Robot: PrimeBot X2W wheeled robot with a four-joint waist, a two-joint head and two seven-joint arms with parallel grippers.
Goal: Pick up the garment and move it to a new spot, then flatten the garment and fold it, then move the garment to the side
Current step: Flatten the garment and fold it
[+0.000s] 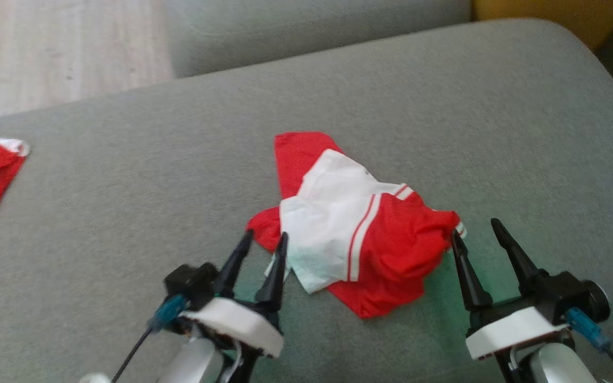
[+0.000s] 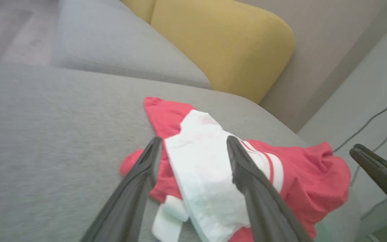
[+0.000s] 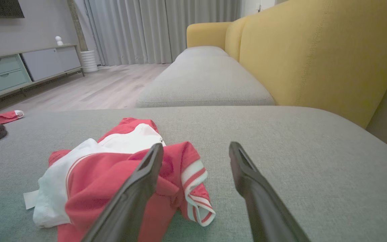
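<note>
**Grey-and-yellow sofa in a curtained living room**

A broad grey seat cushion [image 3: 281, 141] fronts a second grey cushion [image 3: 203, 80] and a mustard-yellow backrest [image 3: 314, 60]. Pale wood flooring [image 3: 106, 84] runs to full-length grey curtains [image 3: 146, 30]. Along the grey wall [image 3: 39, 23] stands a low cabinet [image 3: 22, 67] with pale green drawers, a white ribbed pot [image 3: 89, 61] beside it.

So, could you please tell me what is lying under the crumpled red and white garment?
The garment rests on the grey cushion; anything beneath its folds is hidden.
</note>
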